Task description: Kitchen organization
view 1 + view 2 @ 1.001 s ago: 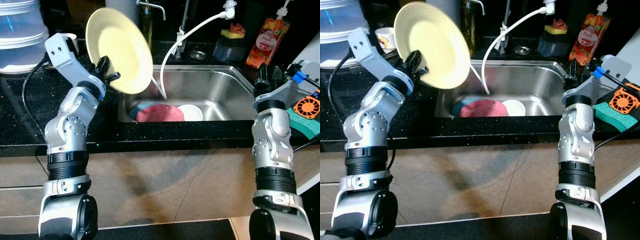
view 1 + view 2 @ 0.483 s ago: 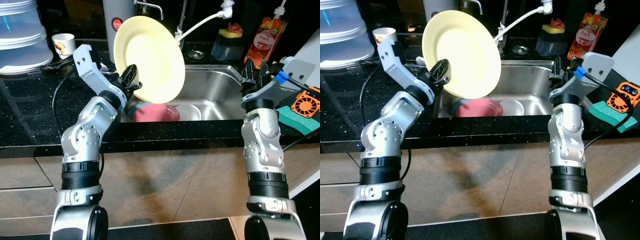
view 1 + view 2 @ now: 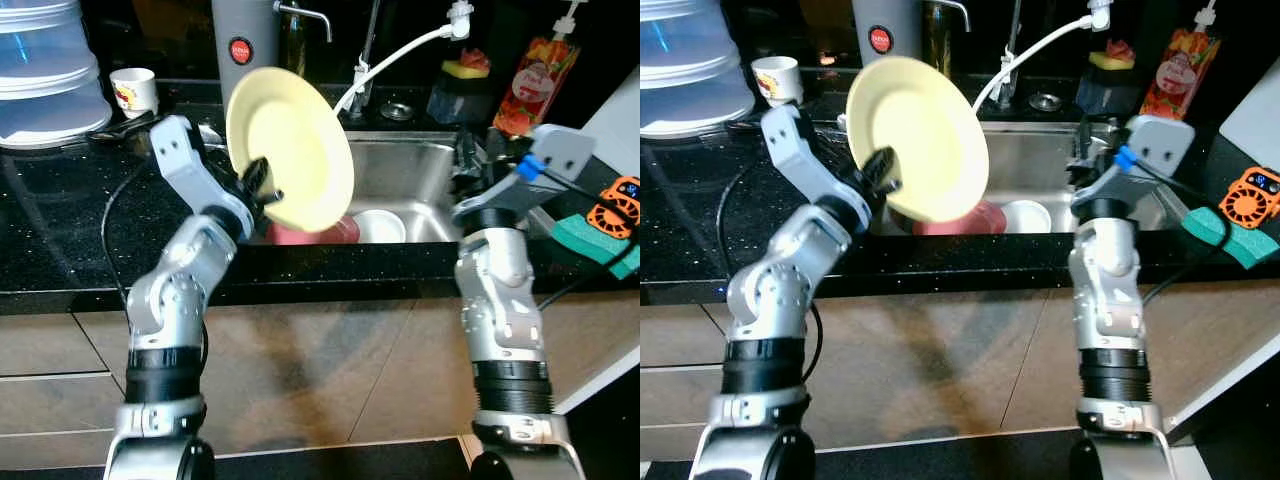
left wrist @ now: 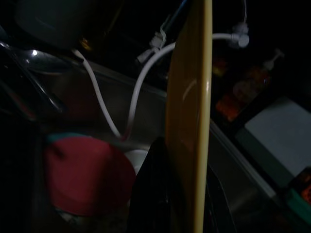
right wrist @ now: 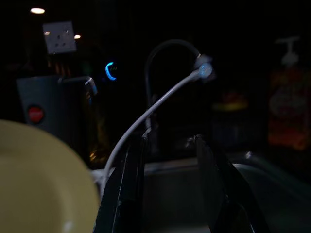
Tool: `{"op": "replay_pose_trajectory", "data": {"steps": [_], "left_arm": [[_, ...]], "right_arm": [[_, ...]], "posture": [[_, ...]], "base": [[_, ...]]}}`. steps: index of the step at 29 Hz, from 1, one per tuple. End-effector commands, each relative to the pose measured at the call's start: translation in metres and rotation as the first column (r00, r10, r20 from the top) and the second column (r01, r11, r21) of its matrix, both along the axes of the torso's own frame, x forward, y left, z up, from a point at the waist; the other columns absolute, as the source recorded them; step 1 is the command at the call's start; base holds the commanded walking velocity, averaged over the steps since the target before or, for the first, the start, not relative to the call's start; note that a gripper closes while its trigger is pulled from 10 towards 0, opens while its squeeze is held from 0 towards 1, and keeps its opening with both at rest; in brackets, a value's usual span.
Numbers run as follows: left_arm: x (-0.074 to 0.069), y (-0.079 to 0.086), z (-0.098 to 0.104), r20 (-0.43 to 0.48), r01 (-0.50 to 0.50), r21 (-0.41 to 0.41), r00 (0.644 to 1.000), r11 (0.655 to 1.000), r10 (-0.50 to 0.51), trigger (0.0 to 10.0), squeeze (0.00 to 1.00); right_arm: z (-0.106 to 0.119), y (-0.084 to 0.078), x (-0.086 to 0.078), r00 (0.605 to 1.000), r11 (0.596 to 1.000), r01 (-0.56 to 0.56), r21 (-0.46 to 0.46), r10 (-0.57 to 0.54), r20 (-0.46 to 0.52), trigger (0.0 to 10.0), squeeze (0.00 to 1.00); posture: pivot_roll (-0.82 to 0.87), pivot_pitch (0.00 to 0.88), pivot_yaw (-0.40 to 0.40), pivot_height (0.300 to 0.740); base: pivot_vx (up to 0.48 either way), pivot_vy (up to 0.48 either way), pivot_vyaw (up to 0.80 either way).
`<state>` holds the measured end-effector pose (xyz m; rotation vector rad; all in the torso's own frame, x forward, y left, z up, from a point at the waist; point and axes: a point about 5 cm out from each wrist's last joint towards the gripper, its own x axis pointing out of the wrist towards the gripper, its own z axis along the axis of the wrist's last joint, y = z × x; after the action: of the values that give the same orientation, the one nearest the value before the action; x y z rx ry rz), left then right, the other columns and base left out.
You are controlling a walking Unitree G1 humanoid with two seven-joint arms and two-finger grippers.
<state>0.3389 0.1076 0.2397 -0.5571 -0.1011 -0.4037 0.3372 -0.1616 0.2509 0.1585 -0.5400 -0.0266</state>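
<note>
From the left eye view, the left gripper [image 3: 262, 186] is clamped on the lower rim of a pale yellow plate [image 3: 290, 150], holding it tilted on edge above the left part of the steel sink [image 3: 420, 175]. Below it in the basin lie a pink plate [image 3: 340, 232] and, just beside that, a small white bowl [image 3: 382, 224]. The right gripper [image 3: 478, 158] hovers at the sink's right rim over the black surface [image 3: 60, 220], holding nothing. A white hose [image 3: 395, 58] arcs from the tap area, and a white cup [image 3: 133, 90] stands far left.

In the left wrist view, the yellow plate [image 4: 192, 121] appears edge-on, pinched between the black fingers [image 4: 155, 189], with the pink plate [image 4: 87, 174] beneath.

In the right wrist view, the right gripper's fingers [image 5: 129, 189] stand apart with a clear gap, empty, and the yellow plate [image 5: 43, 184] sits to one side.
</note>
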Motion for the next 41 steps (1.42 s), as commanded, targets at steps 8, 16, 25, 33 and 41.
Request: {"op": "replay_pose_trajectory", "data": {"steps": [8, 16, 25, 33, 41], "left_arm": [[0.000, 0.000, -0.017, -0.033, -0.062, 0.007, 0.998, 0.998, 0.062, 10.0, 0.00], [-0.032, 0.008, -0.025, 0.073, 0.028, 0.007, 0.997, 1.000, -0.029, 10.0, 0.00], [-0.028, 0.022, -0.031, 0.031, -0.057, -0.025, 0.998, 0.998, 0.058, 10.0, 0.00], [-0.020, 0.022, -0.029, 0.031, -0.101, 0.010, 0.994, 0.995, 0.101, 10.0, 0.00], [-0.012, 0.036, -0.027, 0.026, -0.177, 0.020, 0.984, 0.984, 0.176, 10.0, 0.00]], "right_arm": [[-0.022, 0.004, -0.006, 0.996, 0.999, 0.022, 0.028, -0.020, -0.083, 10.0, 0.00], [-0.045, -0.008, -0.019, 0.986, 0.998, 0.056, -0.004, -0.056, -0.156, 10.0, 0.00], [-0.043, -0.015, -0.020, 0.985, 0.996, 0.088, -0.031, -0.092, -0.149, 10.0, 0.00], [-0.034, -0.010, -0.018, 0.989, 0.997, 0.080, -0.022, -0.082, -0.124, 10.0, 0.00], [-0.031, -0.013, -0.017, 0.989, 0.996, 0.082, -0.037, -0.086, -0.119, 10.0, 0.00]], "posture": [[0.11, 0.000, -0.034, 0.740], [0.11, 0.000, -0.058, 0.740], [0.11, 0.000, -0.064, 0.740], [0.11, 0.000, -0.055, 0.740], [0.10, 0.000, -0.062, 0.740]], "base": [[0.000, 0.000, 0.00], [0.000, 0.000, 0.00], [0.000, 0.000, 0.00], [0.000, 0.000, 0.00], [0.000, 0.000, 0.00]]}}
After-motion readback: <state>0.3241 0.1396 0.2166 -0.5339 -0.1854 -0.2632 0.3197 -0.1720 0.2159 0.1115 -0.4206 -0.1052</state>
